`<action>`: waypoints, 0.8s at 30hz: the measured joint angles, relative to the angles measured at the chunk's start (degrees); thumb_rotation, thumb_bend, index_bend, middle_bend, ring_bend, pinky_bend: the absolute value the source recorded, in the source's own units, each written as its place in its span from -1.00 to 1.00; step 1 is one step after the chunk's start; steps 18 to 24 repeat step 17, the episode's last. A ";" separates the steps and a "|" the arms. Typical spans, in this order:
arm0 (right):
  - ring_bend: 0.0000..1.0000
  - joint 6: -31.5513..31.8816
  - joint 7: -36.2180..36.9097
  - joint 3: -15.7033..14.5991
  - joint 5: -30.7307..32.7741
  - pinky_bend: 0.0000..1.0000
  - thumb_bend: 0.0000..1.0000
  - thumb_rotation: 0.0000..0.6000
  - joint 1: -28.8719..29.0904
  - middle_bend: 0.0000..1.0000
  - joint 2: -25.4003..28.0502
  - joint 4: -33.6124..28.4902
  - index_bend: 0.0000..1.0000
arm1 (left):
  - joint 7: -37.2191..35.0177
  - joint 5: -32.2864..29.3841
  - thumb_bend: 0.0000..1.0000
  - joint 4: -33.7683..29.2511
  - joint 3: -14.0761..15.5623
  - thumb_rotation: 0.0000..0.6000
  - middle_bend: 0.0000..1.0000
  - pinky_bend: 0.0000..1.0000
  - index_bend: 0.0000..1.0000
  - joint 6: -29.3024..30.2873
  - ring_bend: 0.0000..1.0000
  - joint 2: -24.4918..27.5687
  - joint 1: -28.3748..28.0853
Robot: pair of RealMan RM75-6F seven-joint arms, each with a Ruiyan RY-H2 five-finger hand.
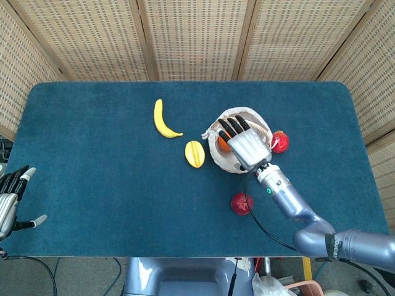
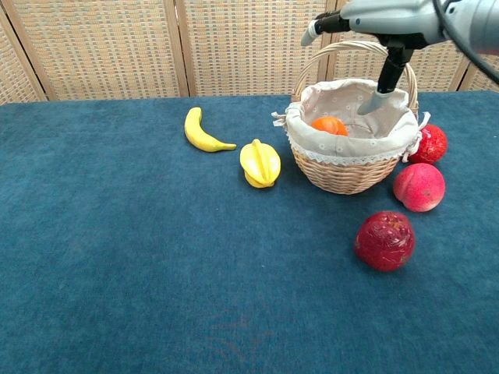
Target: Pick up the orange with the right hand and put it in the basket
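Orange [image 2: 330, 125] inside basket [image 2: 343, 175], clear below right hand's [image 1: 247, 144] spread, empty fingers [image 2: 385, 81].

Your right hand [image 1: 245, 143] hides most of the orange [image 1: 223, 144]; your left hand [image 1: 11, 200] is cut off at the edge.

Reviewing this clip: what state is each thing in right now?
orange: lying inside the basket, released
basket: upright on the table, holding the orange
right hand: above the basket, fingers spread, holding nothing
left hand: at the table's edge, fingers apart, holding nothing
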 measured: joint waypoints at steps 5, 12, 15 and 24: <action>-1.00 6.28 2.71 -2.26 -7.82 -1.00 -1.00 1.00 -5.53 -1.00 3.73 -4.54 -0.84 | -1.35 1.82 -1.00 0.08 0.65 1.00 -1.00 -1.00 -1.00 0.94 -1.00 0.48 0.56; -1.00 19.32 12.34 -9.29 -22.22 -1.00 -1.00 1.00 -18.51 -1.00 6.70 -4.04 -0.94 | -2.47 3.33 -1.00 0.70 1.44 1.00 -1.00 -1.00 -1.00 2.39 -1.00 0.56 1.55; -1.00 25.08 16.97 -12.37 -25.45 -1.00 -1.00 1.00 -25.10 -1.00 7.08 -1.56 -1.00 | -3.03 3.98 -1.00 0.85 1.74 1.00 -1.00 -1.00 -1.00 3.47 -1.00 0.69 2.21; -1.00 27.60 18.49 -14.04 -26.34 -1.00 -1.00 1.00 -28.88 -1.00 7.19 -0.24 -1.00 | -3.30 4.22 -1.00 0.82 1.96 1.00 -1.00 -1.00 -1.00 4.02 -1.00 0.84 2.68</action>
